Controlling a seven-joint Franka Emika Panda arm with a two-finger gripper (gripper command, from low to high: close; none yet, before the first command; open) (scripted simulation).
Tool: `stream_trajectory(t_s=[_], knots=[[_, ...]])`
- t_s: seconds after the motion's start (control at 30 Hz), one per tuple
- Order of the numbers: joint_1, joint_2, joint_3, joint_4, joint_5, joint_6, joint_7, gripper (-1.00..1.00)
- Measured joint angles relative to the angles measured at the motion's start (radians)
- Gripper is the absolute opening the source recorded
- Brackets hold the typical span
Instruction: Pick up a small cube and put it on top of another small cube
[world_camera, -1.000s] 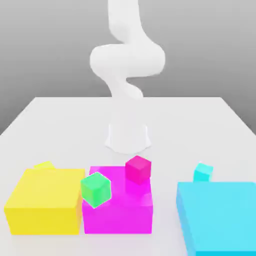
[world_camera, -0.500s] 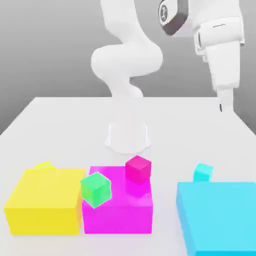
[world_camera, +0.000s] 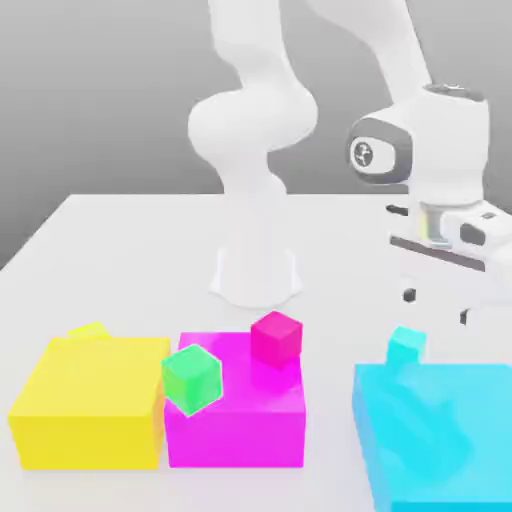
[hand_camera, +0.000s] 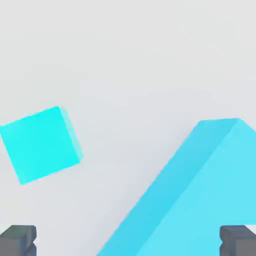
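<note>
A small cyan cube (world_camera: 405, 345) rests on the white table just behind the large cyan block (world_camera: 440, 430). My gripper (world_camera: 437, 307) hangs just above the small cube, slightly toward the exterior view's right and over the block's back edge. Its fingers are spread wide and hold nothing. The hand view has the small cyan cube (hand_camera: 40, 144) on the table beside the large cyan block (hand_camera: 200, 200), with two dark fingertips (hand_camera: 17, 239) at the frame's corners. A small magenta cube (world_camera: 276, 337) sits on the large magenta block (world_camera: 235, 420). A small green cube (world_camera: 191, 378) is at that block's near left corner.
A large yellow block (world_camera: 90, 405) stands at the exterior view's left with a small yellow cube (world_camera: 90, 331) behind it. The arm's white base (world_camera: 256, 272) stands mid-table behind the magenta block. The three large blocks line the front edge.
The arm has swung in from above and dropped its hand to just over the small cyan cube. No cube or block has moved.
</note>
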Motion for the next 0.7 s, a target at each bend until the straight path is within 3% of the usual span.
stream_trajectory(t_s=[0.1, 0.33, 0.37, 0.57, 0.7], knots=[[0.043, 0.067, 0.015, -0.031, 0.021, 0.054, -0.112, 0.0], [0.027, 0.312, 0.041, 0.005, 0.045, 0.255, -0.147, 0.0], [0.023, 0.341, 0.044, 0.01, 0.045, 0.279, -0.148, -1.0], [0.02, 0.356, 0.047, 0.013, 0.047, 0.288, -0.149, -1.0], [0.03, 0.259, 0.035, -0.004, 0.037, 0.209, -0.141, -1.0]])
